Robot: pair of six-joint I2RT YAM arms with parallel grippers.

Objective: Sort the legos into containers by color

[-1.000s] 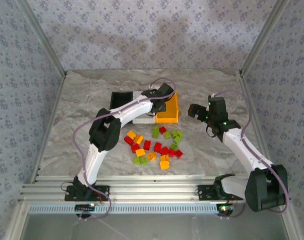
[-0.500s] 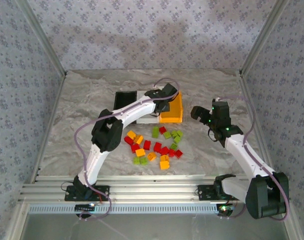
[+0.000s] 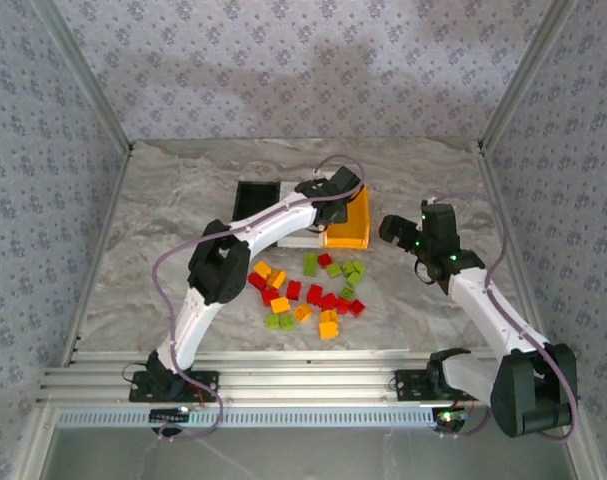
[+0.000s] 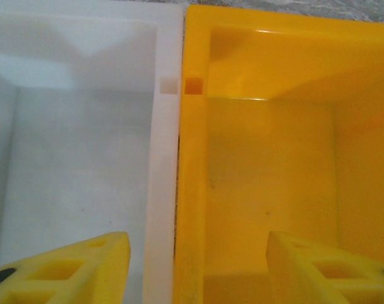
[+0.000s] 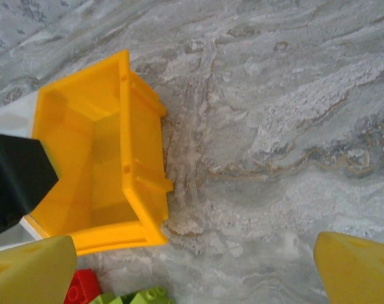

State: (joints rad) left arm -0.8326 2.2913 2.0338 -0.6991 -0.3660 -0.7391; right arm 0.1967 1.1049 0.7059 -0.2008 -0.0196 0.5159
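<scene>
Left gripper (image 4: 195, 240), jaws parted, empty, hangs over the wall between white bin (image 4: 71, 164) and yellow bin (image 4: 267, 177); dipping could shove either. Right gripper (image 5: 193, 244) gapes empty at three o'clock

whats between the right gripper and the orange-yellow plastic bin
Only bare grey marbled tabletop lies between right gripper and orange-yellow plastic bin, clear in the top external view.

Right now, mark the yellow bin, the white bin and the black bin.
yellow bin (image 5: 145, 142), right wrist view, outer side wall.
white bin (image 4: 78, 171), left wrist view, bare floor.
black bin (image 3: 255, 196), top view, bare floor.
</scene>
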